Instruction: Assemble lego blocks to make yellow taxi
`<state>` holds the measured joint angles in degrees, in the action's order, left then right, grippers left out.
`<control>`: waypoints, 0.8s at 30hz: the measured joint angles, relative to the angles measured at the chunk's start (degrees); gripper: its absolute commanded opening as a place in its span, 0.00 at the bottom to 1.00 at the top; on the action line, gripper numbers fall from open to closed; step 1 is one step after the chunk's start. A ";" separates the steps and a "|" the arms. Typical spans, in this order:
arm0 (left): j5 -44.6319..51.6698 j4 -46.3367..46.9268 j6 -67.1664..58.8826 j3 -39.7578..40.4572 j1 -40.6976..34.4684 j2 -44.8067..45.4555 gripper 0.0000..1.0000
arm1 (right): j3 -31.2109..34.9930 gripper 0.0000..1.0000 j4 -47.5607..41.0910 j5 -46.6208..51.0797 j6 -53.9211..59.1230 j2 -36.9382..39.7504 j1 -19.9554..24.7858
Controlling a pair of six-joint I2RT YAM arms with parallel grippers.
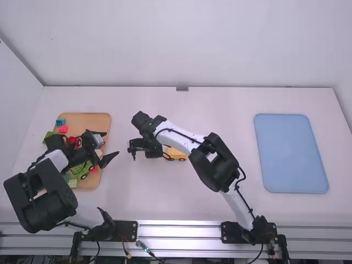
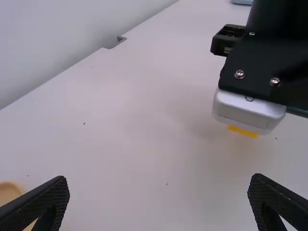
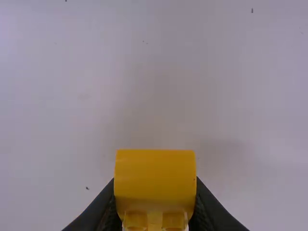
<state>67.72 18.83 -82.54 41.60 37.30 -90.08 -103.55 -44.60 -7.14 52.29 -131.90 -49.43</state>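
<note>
My left gripper stands open at the right edge of the tan tray in the high view; in the left wrist view the left gripper has nothing between its fingers. The right gripper is left of the table's middle. In the right wrist view, a curved yellow block is pinched by the right gripper, its studs toward the bottom edge. A yellow vehicle piece with dark wheels sits on the table, partly covered by the right arm. A yellow bit shows below a white part of the right arm.
The tan tray at the left holds a blue block, red blocks and a green wheeled piece, with the left arm over it. A blue tray lies at the right. Bare table surrounds the right gripper.
</note>
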 measured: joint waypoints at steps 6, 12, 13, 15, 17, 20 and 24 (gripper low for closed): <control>0.00 0.02 0.00 0.00 0.00 0.00 0.99 | 0.00 0.18 1.53 0.57 -2.10 0.00 0.09; 0.00 0.07 0.00 0.00 0.00 0.00 0.99 | 0.00 0.29 1.51 0.90 -3.61 0.00 0.09; 0.02 0.15 -0.02 0.00 -0.02 0.00 0.99 | 0.00 0.30 1.51 0.90 -3.74 0.00 0.09; 0.00 0.31 -0.02 0.00 0.00 0.00 0.99 | 0.00 0.40 1.51 0.96 -4.20 0.00 0.11; 0.00 0.44 -0.02 0.00 0.00 -0.02 0.99 | 0.00 0.43 1.51 0.96 -4.13 0.00 0.11; 0.00 0.42 0.00 0.00 -0.02 0.00 0.99 | 0.00 0.47 1.51 0.94 -4.22 0.00 0.09; 0.00 0.46 -0.04 0.00 0.00 0.00 0.99 | 0.00 0.71 1.53 0.96 -4.31 0.00 0.11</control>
<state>67.72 19.29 -82.59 41.60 37.30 -90.08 -103.55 -43.07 -6.17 47.99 -131.90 -49.32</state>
